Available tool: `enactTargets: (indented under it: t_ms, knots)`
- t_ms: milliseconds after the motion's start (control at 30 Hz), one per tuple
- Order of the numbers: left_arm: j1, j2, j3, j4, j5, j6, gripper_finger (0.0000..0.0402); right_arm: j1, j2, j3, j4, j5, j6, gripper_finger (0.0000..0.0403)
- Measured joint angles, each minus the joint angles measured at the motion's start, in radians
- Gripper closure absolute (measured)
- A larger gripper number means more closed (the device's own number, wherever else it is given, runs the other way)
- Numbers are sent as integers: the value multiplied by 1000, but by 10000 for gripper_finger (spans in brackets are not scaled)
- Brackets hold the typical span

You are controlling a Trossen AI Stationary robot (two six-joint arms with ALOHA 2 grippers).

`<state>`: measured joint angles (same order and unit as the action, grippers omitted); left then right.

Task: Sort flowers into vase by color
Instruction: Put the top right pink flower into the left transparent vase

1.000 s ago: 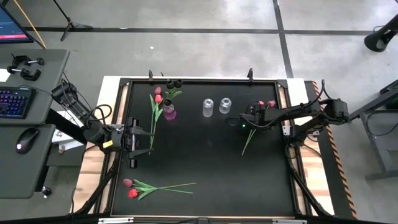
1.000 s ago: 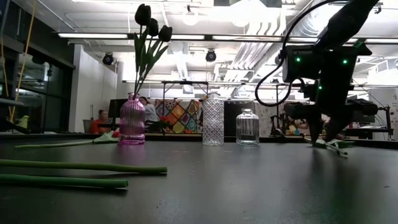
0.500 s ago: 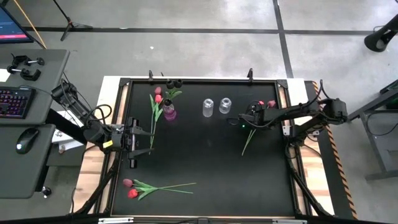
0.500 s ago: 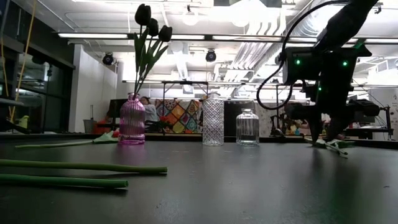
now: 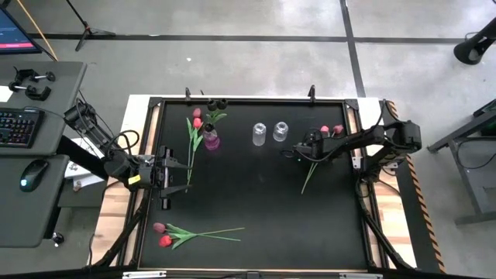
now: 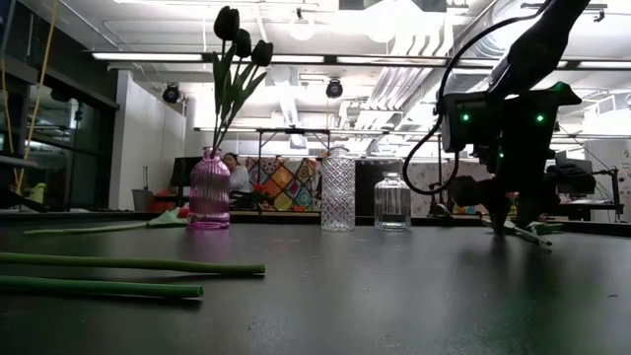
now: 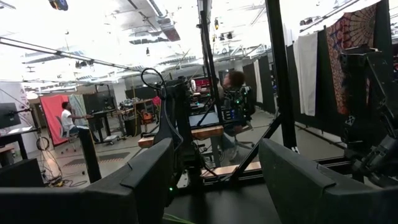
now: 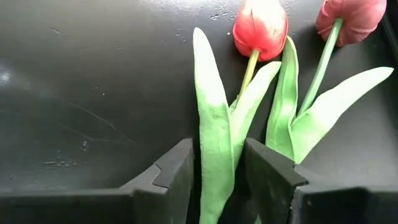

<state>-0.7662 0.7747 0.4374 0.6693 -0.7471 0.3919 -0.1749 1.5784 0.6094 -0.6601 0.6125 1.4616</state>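
Two tulips lie flat on the black table at the right, a red one (image 8: 260,28) and a pink one (image 8: 351,18), stems running toward the near edge (image 5: 308,177). My right gripper (image 8: 219,174) slants down over them, open, one finger on each side of the red tulip's long leaf (image 8: 211,124). A purple vase (image 5: 211,142) holds dark tulips (image 6: 237,35). Two clear vases (image 5: 259,133) (image 5: 280,131) stand beside it. My left gripper (image 7: 214,180) hangs open over the table's left side, with nothing in it. My right gripper's fingers (image 8: 168,177) stand on either side of the red tulip's leaf and stem (image 8: 214,155), slanting down from above and lying across the stem. The flower lies flat on the table. Whether the fingers touch the leaf, I cannot tell.
Two more tulips (image 5: 191,139) lie left of the purple vase, and a red and a pink one (image 5: 194,232) near the front left, their stems (image 6: 128,266) close to the low camera. The table's middle (image 5: 256,186) is bare black surface.
My right gripper has sunk toward the tulips at the table's right and tipped a little further down. The flowers have not moved.
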Motion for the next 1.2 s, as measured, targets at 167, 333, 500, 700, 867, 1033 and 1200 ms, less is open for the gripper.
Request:
enactTargets:
  t_ms: [167, 333, 500, 700, 867, 1033, 1200]
  knots:
    - [0, 0, 0, 0, 0, -7, 177, 12, 2, 0, 3, 3, -15, 328]
    - [0, 0, 0, 0, 0, -14, 177, 49, 5, 14, -9, 39, -44, 393]
    - [0, 0, 0, 0, 0, -14, 177, 91, 6, 94, -69, 126, -49, 395]
    - [0, 0, 0, 0, 0, -14, 177, 170, 5, 253, -254, 319, -48, 399]
    - [0, 0, 0, 1, -2, -15, 177, 254, 4, 393, -324, 559, -57, 401]
    - [0, 0, 0, 1, -2, -15, 177, 328, 3, 437, -233, 765, -110, 402]
    - [0, 0, 0, 1, -1, -15, 177, 348, 3, 378, -13, 729, -285, 402]
